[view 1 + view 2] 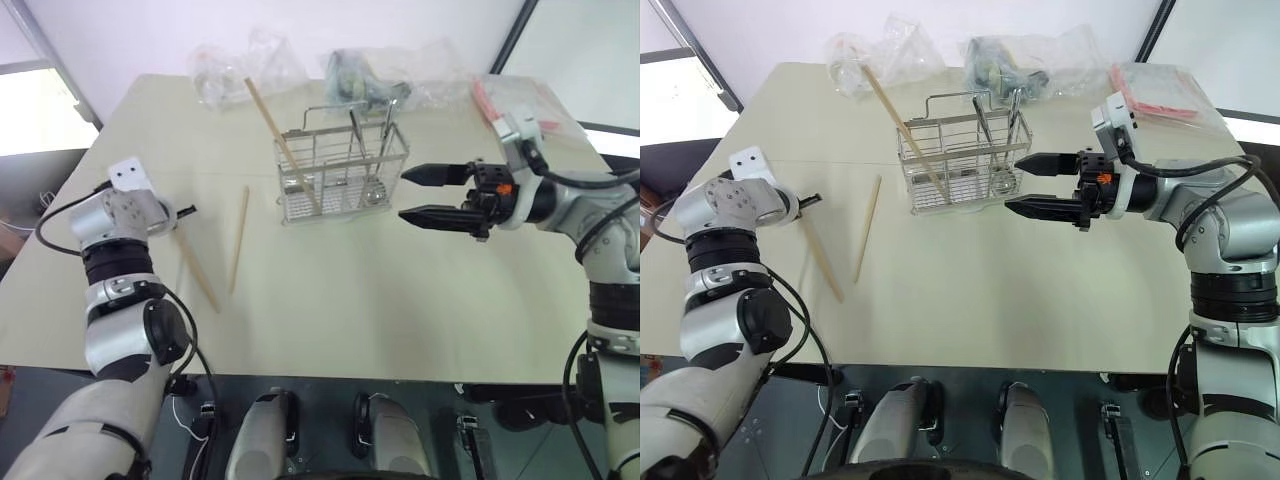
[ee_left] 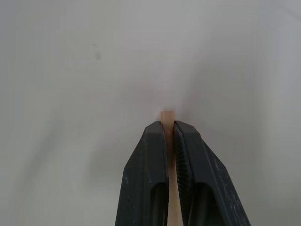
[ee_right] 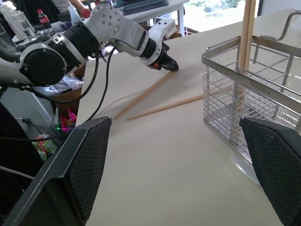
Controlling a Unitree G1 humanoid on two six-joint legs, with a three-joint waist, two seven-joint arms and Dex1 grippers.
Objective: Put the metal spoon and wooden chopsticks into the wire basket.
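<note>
The wire basket [image 1: 340, 172] stands at the table's far middle. One wooden chopstick [image 1: 278, 135] leans in its left compartment. The thin shiny handle of the metal spoon [image 1: 387, 125] rises from its right side. Two more wooden chopsticks lie on the table to the left of the basket. My left gripper [image 1: 184, 212] is shut on the far end of the nearer one [image 1: 198, 270], which shows pinched between the fingers [image 2: 155, 155] in the left wrist view. The other chopstick [image 1: 237, 240] lies loose beside it. My right gripper [image 1: 404, 194] hovers open just right of the basket, pointing at it.
Clear plastic bags [image 1: 250, 60] with odd items lie along the table's far edge, and a red-and-clear packet [image 1: 510, 100] sits at the far right. The table's [image 1: 400, 300] near half is bare tan surface.
</note>
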